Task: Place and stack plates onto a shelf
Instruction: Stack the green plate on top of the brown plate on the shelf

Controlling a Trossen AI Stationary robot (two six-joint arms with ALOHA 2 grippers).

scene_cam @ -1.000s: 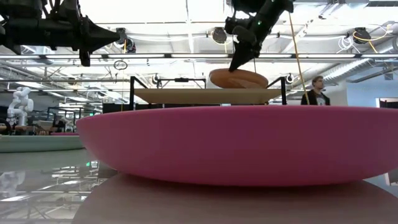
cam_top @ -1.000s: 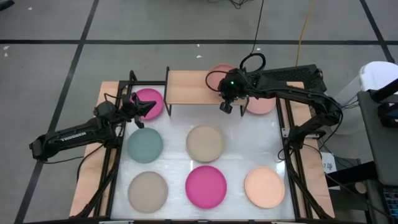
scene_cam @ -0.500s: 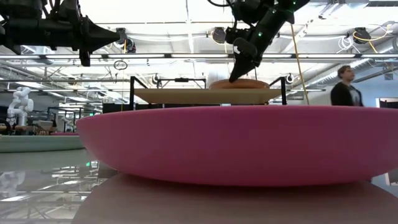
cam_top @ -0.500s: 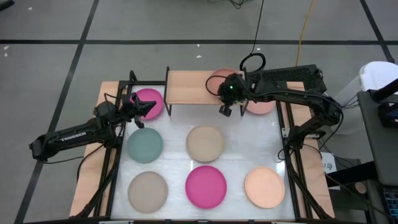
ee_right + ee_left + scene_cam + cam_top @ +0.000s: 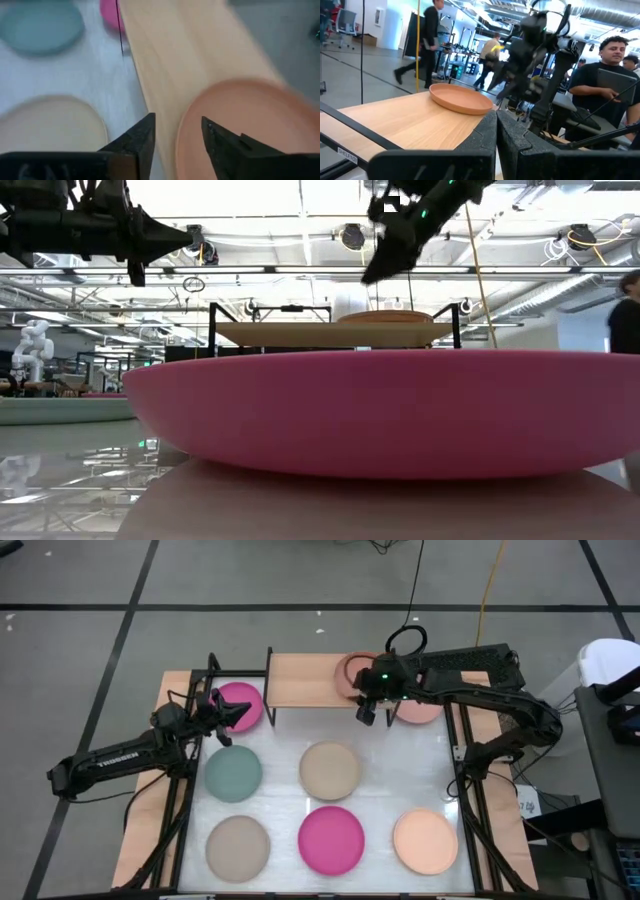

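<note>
From above, the left gripper (image 5: 238, 712) hangs at about nine o'clock of the table (image 5: 385, 790), its fingers clenched on nothing, tips over the magenta plate (image 5: 243, 703) that sits just left of the shelf (image 5: 305, 680). Below it lie the teal plate (image 5: 233, 770) and the taupe plate (image 5: 238, 845); toward the centre come the beige plate (image 5: 330, 769) and a second magenta plate (image 5: 331, 838), with the peach plate (image 5: 425, 840) at five o'clock. The brown plate (image 5: 350, 668) rests flat on the shelf's right end, at twelve o'clock, and a pale pink plate (image 5: 418, 711) shows past the right arm. The right gripper (image 5: 366, 708) hovers at the shelf's front edge just beside the brown plate, released: its wrist view shows the fingers (image 5: 138, 140) parted and free of the plate's rim (image 5: 235, 120). Only the level view shows that gripper (image 5: 378, 268) raised clear above the plate (image 5: 385, 316), which lies on the wooden top. The left wrist view shows people (image 5: 600, 75) standing beyond the shelf
</note>
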